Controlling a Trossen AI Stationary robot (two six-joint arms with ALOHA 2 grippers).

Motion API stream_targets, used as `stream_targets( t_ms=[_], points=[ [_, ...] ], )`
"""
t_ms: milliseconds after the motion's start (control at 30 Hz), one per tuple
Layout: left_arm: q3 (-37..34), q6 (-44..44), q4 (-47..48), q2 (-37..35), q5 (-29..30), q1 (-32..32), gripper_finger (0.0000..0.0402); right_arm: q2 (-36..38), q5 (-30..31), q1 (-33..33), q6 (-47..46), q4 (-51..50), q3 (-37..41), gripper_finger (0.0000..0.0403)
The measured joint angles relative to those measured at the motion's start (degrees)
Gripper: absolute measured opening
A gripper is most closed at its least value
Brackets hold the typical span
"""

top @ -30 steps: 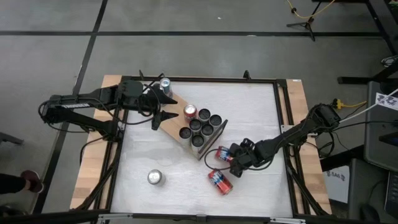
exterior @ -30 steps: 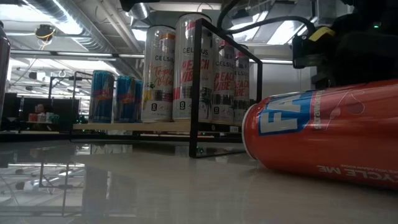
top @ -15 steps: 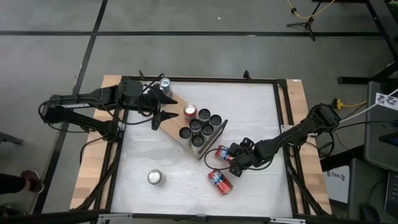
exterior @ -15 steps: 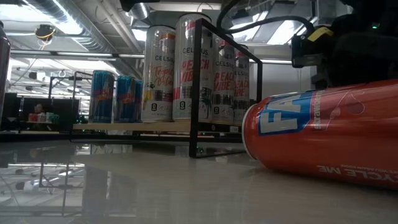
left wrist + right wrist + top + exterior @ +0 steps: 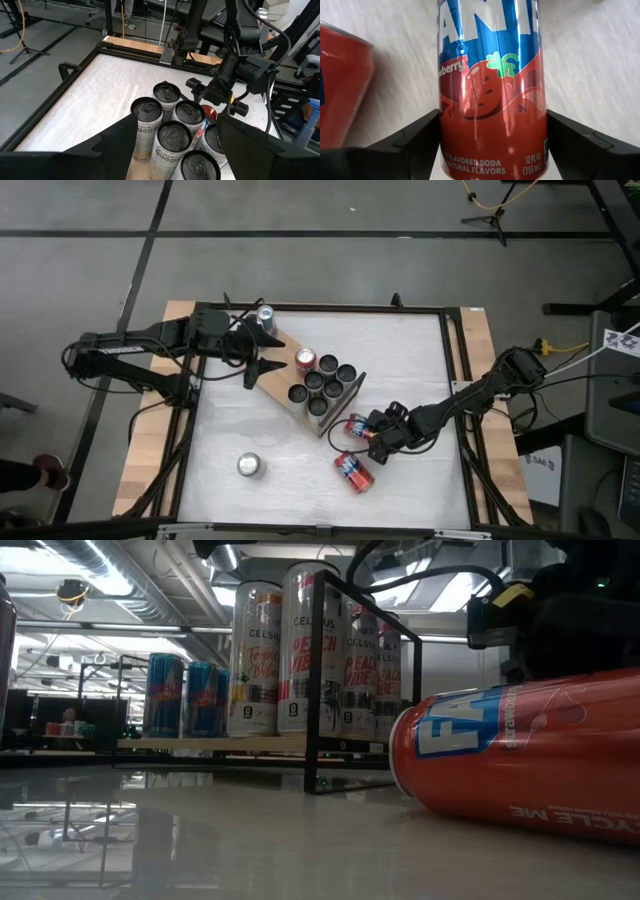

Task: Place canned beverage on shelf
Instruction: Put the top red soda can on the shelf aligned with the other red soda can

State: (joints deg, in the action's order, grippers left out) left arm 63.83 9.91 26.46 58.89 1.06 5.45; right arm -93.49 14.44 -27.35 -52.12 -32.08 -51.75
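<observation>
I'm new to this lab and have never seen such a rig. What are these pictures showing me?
Two dark robot arms work at a white table. One camera looks straight down, one sits at tabletop height, and one rides on each wrist. A wooden shelf carries upright cans. The right gripper is down around a red strawberry soda can lying on its side, a finger on each side of it. A second red can lies nearby and a silver can stands alone. The left gripper hangs open over the shelf, holding nothing.
</observation>
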Motion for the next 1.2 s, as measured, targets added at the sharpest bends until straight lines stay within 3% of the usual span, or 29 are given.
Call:
stream_targets(
  t_ms=[900, 1200],
  points=[
    [0.0, 0.0, 0.0, 0.0, 0.0, 0.0, 0.0266, -0.1, -4.1, 0.1, 0.1, 1.0, 0.1, 0.0317],
    [0.0, 0.0, 0.0, 0.0, 0.0, 0.0, 0.0266, -0.2, -6.8, -0.1, 0.0, 1.1, 0.3, 0.0392]
  ],
)
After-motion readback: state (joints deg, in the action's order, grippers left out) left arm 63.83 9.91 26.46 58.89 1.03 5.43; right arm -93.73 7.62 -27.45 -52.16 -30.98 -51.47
